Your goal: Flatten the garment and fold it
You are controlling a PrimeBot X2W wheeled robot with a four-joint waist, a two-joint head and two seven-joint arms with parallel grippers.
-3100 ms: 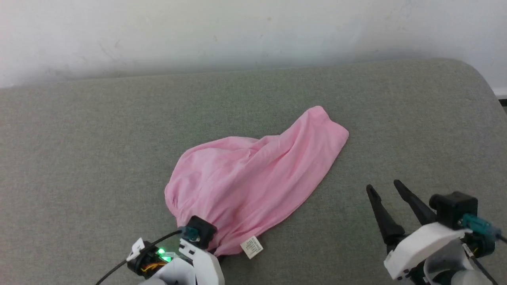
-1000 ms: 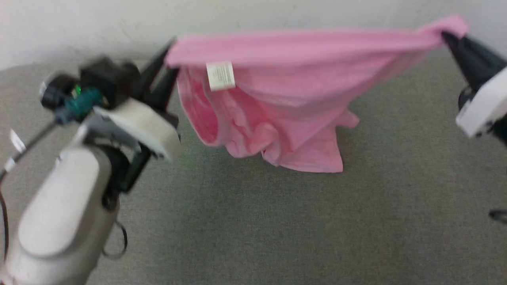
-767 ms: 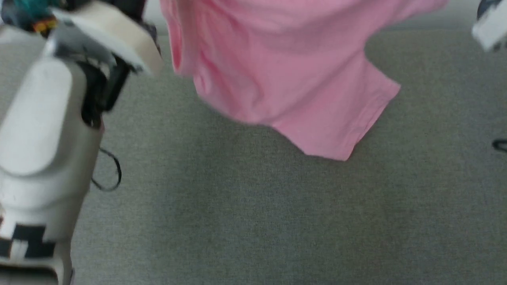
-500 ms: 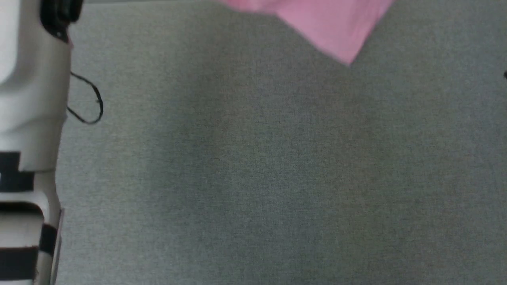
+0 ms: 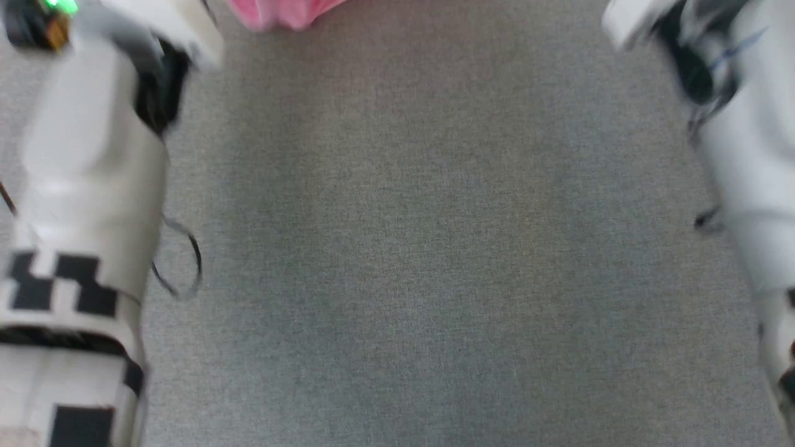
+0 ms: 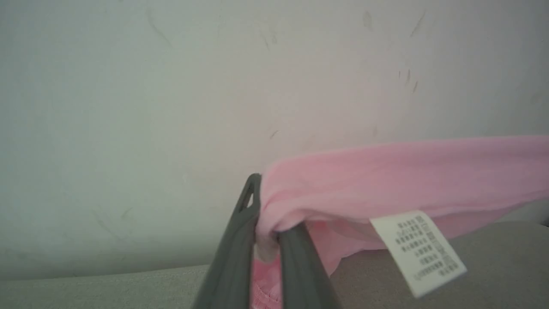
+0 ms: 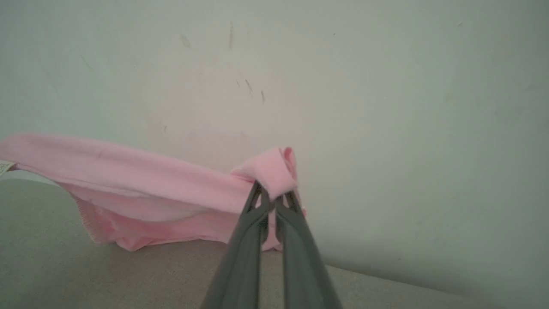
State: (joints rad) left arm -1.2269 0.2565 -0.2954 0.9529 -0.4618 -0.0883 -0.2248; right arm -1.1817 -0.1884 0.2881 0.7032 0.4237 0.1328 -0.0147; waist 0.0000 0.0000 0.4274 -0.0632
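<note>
As garment (image 6: 386, 180) sags, left gripper (image 6: 269, 225) and right gripper (image 7: 273, 198) pinch it.

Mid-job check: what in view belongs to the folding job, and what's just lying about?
Job: garment, stretched between left gripper and right gripper, both shut on it; its white label.
Just there: grey padded surface; scuffed wall; dark cable loop.
</note>
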